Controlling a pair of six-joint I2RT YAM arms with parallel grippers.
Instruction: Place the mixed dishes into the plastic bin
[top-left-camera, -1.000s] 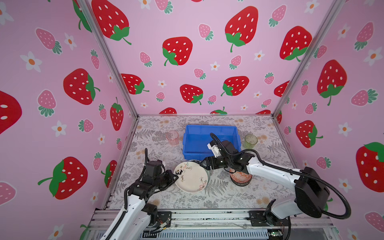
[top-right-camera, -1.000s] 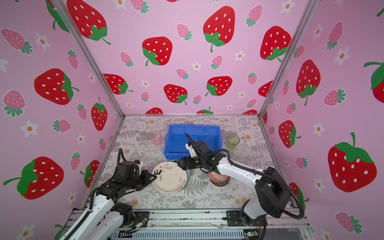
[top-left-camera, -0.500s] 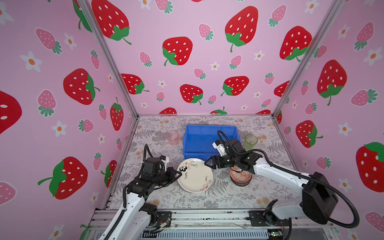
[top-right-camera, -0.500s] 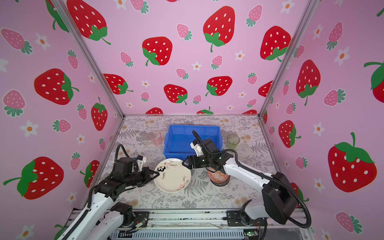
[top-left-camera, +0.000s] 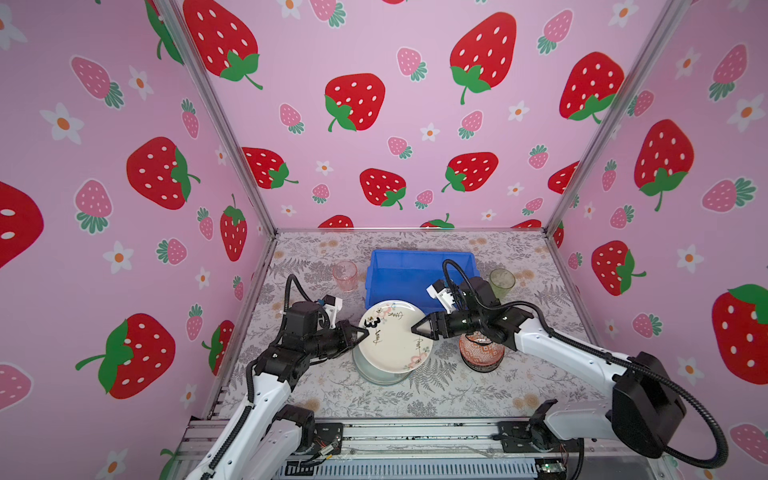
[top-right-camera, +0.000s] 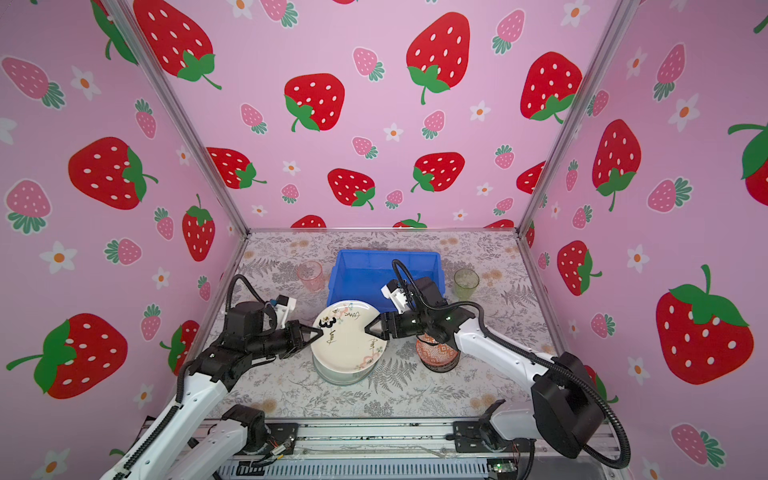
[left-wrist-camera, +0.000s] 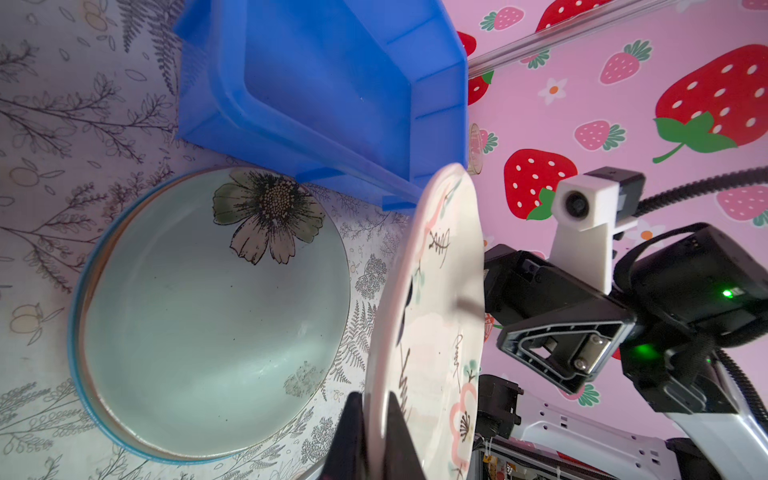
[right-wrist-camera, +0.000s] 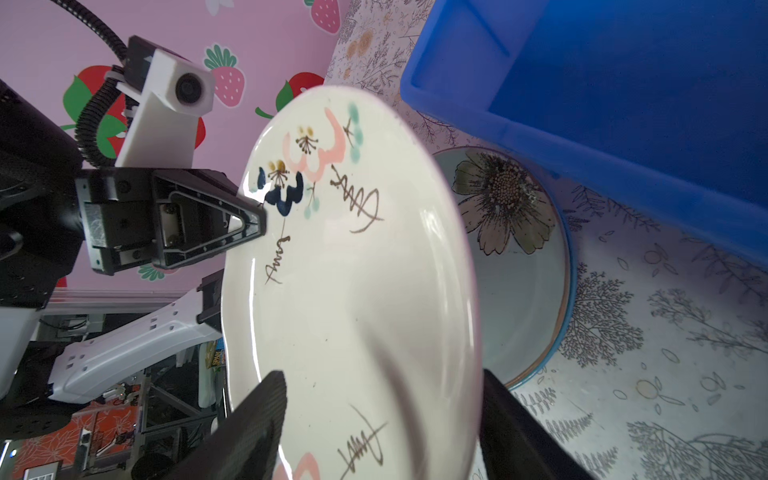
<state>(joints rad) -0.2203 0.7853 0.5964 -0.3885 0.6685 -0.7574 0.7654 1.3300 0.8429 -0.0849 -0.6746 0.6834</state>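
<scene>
Two plates, one orange-red patterned bowl (top-left-camera: 482, 353), one pink translucent tumbler (top-left-camera: 345, 276), one green translucent tumbler (top-left-camera: 502, 282), one blue plastic bin (top-left-camera: 409, 259). The left hand (top-left-camera: 365, 331) pinches the white painted plate (top-left-camera: 399, 343), since raised off the mint-green flower plate (left-wrist-camera: 208, 316) beside the bin. The right hand (top-left-camera: 413, 328), narrower now yet unclosed, straddles its far rim.

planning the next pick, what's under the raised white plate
A mint-green plate with a flower print lies flat on the table below the white plate. Whether another dish sits beneath it is hidden.
</scene>
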